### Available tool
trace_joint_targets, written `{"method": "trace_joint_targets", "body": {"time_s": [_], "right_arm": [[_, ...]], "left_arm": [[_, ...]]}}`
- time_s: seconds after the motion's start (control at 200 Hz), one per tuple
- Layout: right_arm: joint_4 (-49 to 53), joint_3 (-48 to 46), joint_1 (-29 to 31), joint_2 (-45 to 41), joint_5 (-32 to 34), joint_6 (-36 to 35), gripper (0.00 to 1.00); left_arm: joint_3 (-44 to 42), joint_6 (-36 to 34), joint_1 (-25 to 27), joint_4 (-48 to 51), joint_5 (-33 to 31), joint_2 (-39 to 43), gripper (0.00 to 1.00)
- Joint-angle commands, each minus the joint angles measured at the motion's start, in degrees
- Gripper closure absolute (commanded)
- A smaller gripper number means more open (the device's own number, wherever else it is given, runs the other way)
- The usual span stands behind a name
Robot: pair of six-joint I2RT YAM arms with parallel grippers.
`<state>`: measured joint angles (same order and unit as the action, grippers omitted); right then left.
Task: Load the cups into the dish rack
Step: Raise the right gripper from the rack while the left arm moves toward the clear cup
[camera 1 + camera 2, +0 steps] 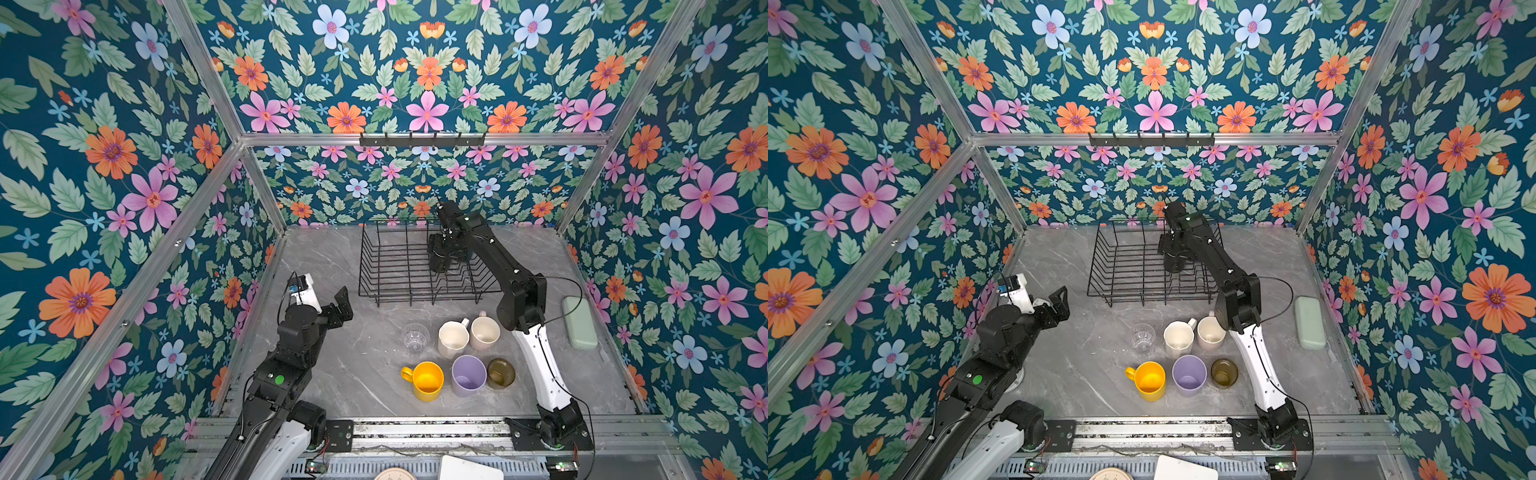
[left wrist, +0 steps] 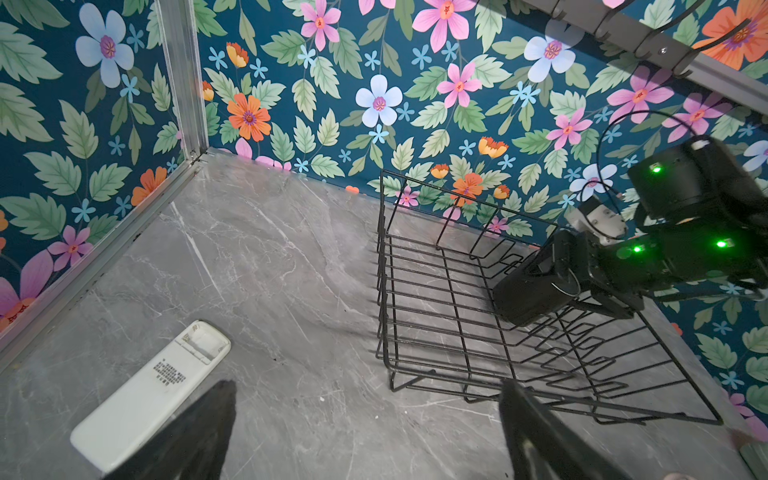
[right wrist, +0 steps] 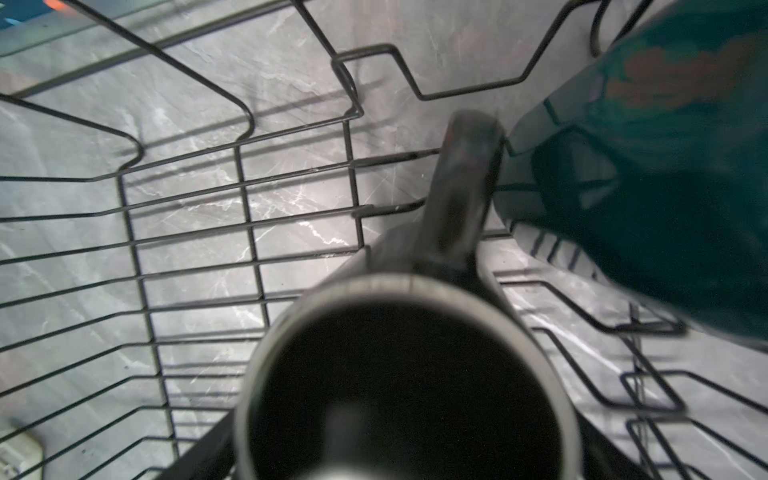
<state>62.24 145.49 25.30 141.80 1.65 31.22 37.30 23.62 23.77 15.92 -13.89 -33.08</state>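
Your right gripper is at the black mug inside the dish rack, upper centre; whether it grips, you cannot tell. A dark green mug sits beside it. Your left gripper hangs spread, empty. Six cups wait lower centre.

Both top views look down from high at the front, sharing the whole surface. Left wrist view faces the dish rack from mid-range. Right wrist view sits inside it, tight above a black mug.

Dish rack left half open; black mug blocks right
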Motion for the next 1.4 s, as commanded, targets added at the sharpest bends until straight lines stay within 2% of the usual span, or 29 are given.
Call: {"method": "trace_joint_targets", "body": {"time_s": [0.0,0.38,0.515,0.635,0.825,0.925,1.215,1.395], "right_arm": [[-1.59,-1.65,0.00,-2.73,1.30,-1.16,0.08],[-5.49,-11.63,0.78,-13.53,3.33,-3.62,0.07],[-10.25,-21.52,1.41,-22.28,3.25,-5.73,0.07],[-17.58,-35.41,1.65,-32.46,2.26,-7.02,0.07],[-25.76,-54.95,1.68,-47.24,0.47,-7.47,0.07],[-28.92,-62.54,1.62,-53.63,-0.93,-7.76,0.04],[-33.11,-73.52,1.53,-63.75,-5.20,-7.46,0.01],[-33.48,-76.01,1.52,-66.27,-5.17,-6.53,0.01]], "left_arm": [[0.32,-0.37,-0.04,0.27,-0.95,0.20,0.00],[1.01,0.16,-0.06,0.51,-0.65,-0.73,0.00],[1.37,0.70,0.01,0.99,0.43,-1.78,0.00],[2.53,1.51,-0.03,2.41,2.58,-3.35,0.01],[5.28,2.14,-0.04,6.07,8.56,-5.65,0.04],[6.30,2.21,-0.03,7.90,12.29,-6.61,0.06],[6.58,1.70,-0.04,11.58,25.19,-9.65,0.12],[6.64,1.28,-0.02,13.33,35.14,-13.51,0.22]]}}
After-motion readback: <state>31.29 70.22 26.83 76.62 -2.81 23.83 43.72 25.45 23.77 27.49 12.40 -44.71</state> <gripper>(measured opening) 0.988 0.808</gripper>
